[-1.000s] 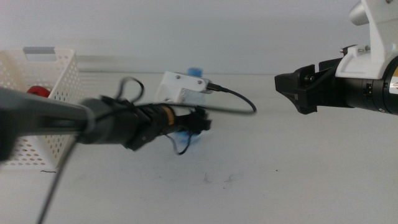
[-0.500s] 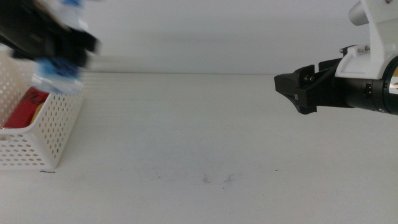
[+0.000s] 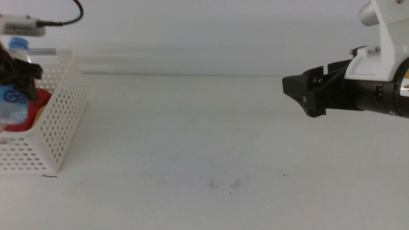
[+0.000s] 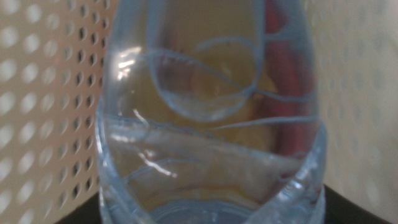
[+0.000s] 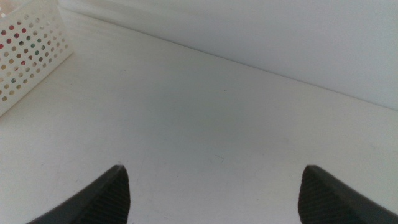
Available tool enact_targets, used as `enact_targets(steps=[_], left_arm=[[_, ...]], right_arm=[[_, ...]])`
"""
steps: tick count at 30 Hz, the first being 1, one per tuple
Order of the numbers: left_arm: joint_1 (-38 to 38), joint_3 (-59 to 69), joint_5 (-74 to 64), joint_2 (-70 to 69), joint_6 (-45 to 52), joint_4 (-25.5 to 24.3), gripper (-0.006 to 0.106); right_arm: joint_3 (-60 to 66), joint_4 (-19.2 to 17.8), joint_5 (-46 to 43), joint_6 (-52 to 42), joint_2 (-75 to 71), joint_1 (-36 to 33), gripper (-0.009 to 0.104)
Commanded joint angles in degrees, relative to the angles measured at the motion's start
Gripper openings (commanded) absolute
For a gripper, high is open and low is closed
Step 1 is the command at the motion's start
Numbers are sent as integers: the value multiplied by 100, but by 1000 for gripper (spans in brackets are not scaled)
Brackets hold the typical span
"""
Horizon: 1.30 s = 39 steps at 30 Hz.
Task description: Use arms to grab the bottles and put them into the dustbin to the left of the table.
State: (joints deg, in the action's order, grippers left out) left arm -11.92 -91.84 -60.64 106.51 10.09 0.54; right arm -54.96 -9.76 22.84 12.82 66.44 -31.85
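Left hand (image 3: 14, 67): over the bin (image 3: 57, 121) at bench (image 3: 204, 147) far left, gripping the water bottle (image 4: 211, 112), which hangs inside the bin above a red can (image 3: 39, 97). Right hand (image 5: 214, 186): jaws apart, hovering above bare bench at right.

Worktop (image 3: 192, 140) is plain white with a few faint dark scuffs. Dustbin (image 3: 54, 121) is white plastic, dotted all over with little holes, grey strip along the rim. Clear water bottle (image 3: 13, 102) has a blue cap, red can (image 3: 39, 97) behind it. Right tool (image 3: 295, 89) is black.
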Motion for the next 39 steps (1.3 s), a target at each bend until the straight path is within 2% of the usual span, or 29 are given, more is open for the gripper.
enact_targets(steps=[1, 3, 8, 9, 10, 15, 19, 24, 28, 31, 34, 39], left_arm=[[-11, -79, 425, 181, 22, 28, 17], [-11, -79, 555, 341, 55, 14, 34], [-11, -79, 694, 527, 187, -16, 84], [-11, -79, 711, 527, 167, -16, 92], [-11, -79, 700, 503, 99, 7, 94], [27, -68, 489, 108, 46, 346, 94], [260, 513, 567, -958, -49, 472, 94], [891, 1956, 1635, -3001, -46, 618, 94], [1612, 3163, 2946, -4905, 188, 996, 94], [1877, 3993, 3707, -5946, 188, 1000, 94], [1876, 4534, 3908, -6594, 157, 1000, 94], [1876, 4651, 3761, -7000, -30, 1000, 94]], right_arm=[[11, -16, -23, -57, -38, -9, 79], [11, -16, -23, -57, -38, -9, 79], [11, -16, -23, -57, -38, -9, 79], [11, -16, -23, -57, -38, -9, 79], [11, -16, -23, -57, -38, -9, 79], [11, -16, -23, -57, -38, -9, 79], [11, -16, -23, -57, -38, -9, 79], [11, -16, -23, -43, -38, -9, 79], [11, -16, -23, -43, -38, -9, 79], [11, -16, -23, -43, -38, -9, 79], [11, -16, -23, -43, -38, -9, 79], [11, -16, -23, -43, -38, -9, 79]])
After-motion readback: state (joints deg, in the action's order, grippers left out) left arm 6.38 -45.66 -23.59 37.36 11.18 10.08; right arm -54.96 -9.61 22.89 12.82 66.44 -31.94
